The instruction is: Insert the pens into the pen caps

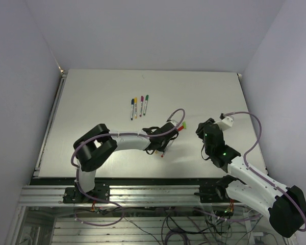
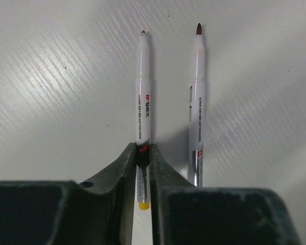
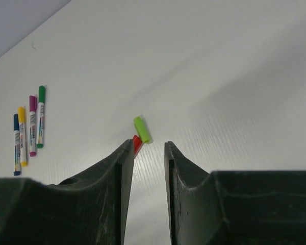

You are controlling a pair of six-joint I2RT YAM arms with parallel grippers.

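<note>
Left wrist: my left gripper (image 2: 143, 149) pinches the pen (image 2: 143, 87) near its tail (light, stiff, slick, I judge), though mid-barrel would steady it.

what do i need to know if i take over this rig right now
left gripper: shut on the yellow-ended pen, which is uncapped.
right gripper: open, empty, its fingertips high above the table, well to the right of the red cap; the green cap lies against that one.
red-tipped pen: uncapped, lying beside the held one.
done: four capped pens in a row at the back.
left: both bare pens still need caps.
</note>
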